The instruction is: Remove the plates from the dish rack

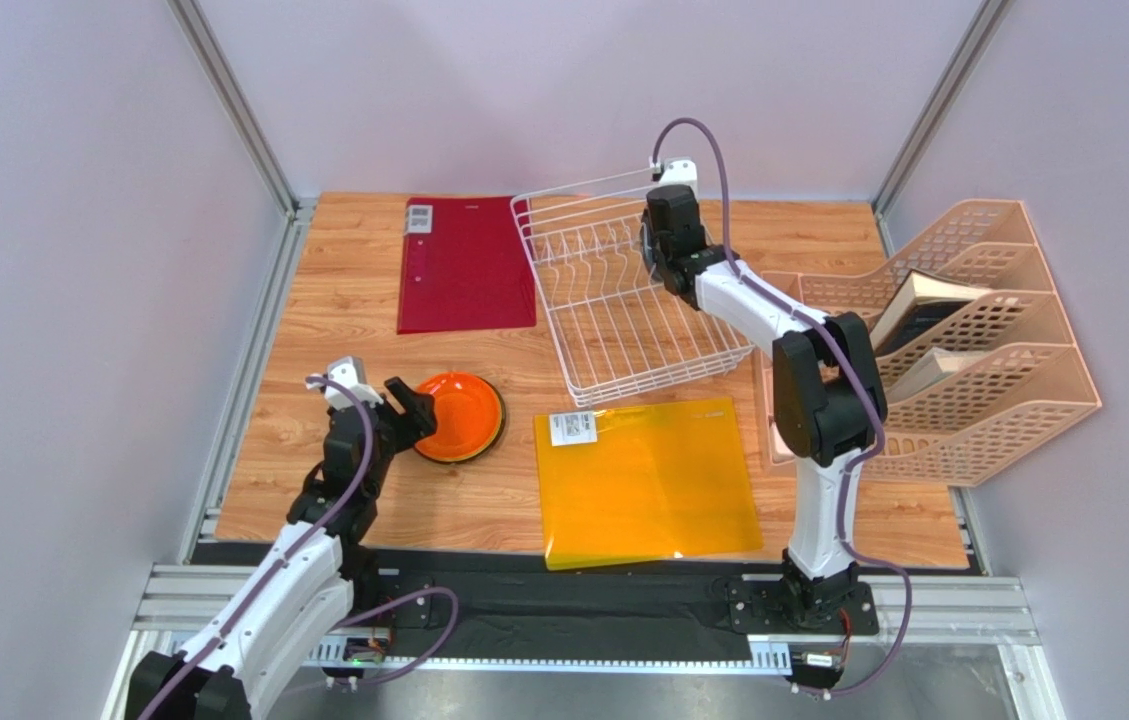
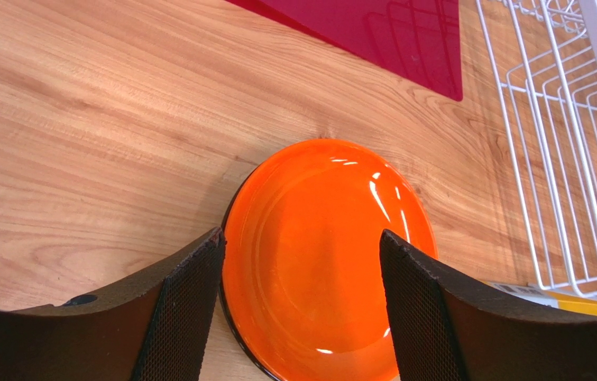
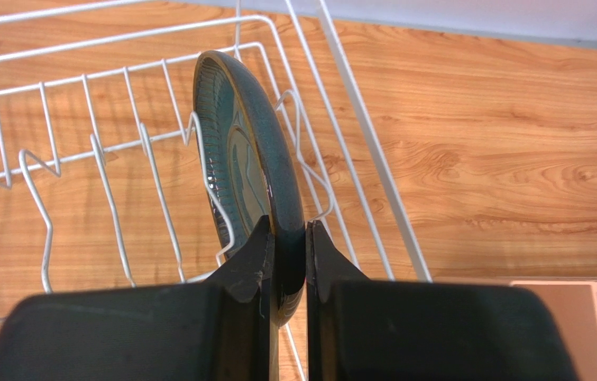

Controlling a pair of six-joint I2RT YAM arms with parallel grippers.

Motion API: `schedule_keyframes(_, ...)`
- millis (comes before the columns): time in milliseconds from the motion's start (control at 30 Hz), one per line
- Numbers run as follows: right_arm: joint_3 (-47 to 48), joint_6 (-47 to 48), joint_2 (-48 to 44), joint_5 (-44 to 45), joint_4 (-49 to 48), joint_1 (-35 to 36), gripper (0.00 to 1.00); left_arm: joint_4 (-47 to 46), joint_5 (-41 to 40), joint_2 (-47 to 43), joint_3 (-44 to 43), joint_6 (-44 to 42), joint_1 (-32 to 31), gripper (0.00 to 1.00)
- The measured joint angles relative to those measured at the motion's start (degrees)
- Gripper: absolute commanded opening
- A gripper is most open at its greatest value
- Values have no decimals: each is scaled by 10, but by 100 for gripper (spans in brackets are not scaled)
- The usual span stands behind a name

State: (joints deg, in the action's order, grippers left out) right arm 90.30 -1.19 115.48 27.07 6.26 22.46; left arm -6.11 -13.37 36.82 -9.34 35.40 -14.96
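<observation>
Right tool [image 3: 286, 238] was clamped on the teal plate's [image 3: 234, 151] rim. It stood on edge in the rack [image 3: 355, 119], straight below me, so I judged lifting came next. Left tool [image 2: 301, 254] gaped astride the orange plate [image 2: 325, 190], flat on the bench [image 2: 79, 119].

Table: light wooden tabletop [image 1: 330, 300], pale grey panels around it.
Red mat: flat dark red rectangular plastic mat [image 1: 465, 263], back of the tabletop, left of centre.
Orange mat: translucent orange-yellow rectangular mat [image 1: 648, 483], flat near the front edge, white label [image 1: 575, 431] at its far left corner.
File holders: peach perforated plastic file holders [image 1: 998, 413], right edge, books [image 1: 916, 308] leaning inside.
</observation>
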Motion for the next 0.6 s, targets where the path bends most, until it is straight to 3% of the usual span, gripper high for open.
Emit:
schedule_keyframes(267,-30,6,-32,44,-32,7,0,-1,0,1,-6,-4,0,77)
schedule_keyframes(600,-94,8,-164,44,-35,16,0,-1,28,15,-52,-27,0,82)
